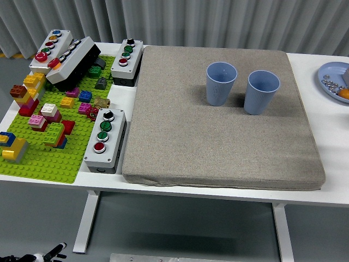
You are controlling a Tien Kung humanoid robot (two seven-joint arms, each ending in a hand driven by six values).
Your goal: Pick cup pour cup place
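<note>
Only my left hand appears in my head view, barely in frame at the bottom-left edge, so I cannot tell how their fingers stand. Two cups stand upright and side by side on the far right part of a mat (pixel 218 131), apart from each other: the left cup (pixel 221 83) and the right cup (pixel 262 91). Both are pale blue, tapered toward the base, with fine vertical ribbing on their walls and open round mouths; I see no contents. The mat is a thick grey-brown pad of coarse woven fabric, rectangular with rounded corners, lying on a smooth white table (pixel 332 142). At the right edge a blue plate (pixel 329 82) is partly cut off, holding small shiny pieces and something orange. Left of the mat lies a studded green baseplate (pixel 41 158) carrying plastic bricks in red, yellow, pink, white and blue. Three grey button boxes sit near it: one (pixel 105 139) beside the mat's near left edge, one (pixel 127 60) at the far left corner, one (pixel 50 49) further left, with a dark box (pixel 76 63) leaning by it. No writing is legible.
</note>
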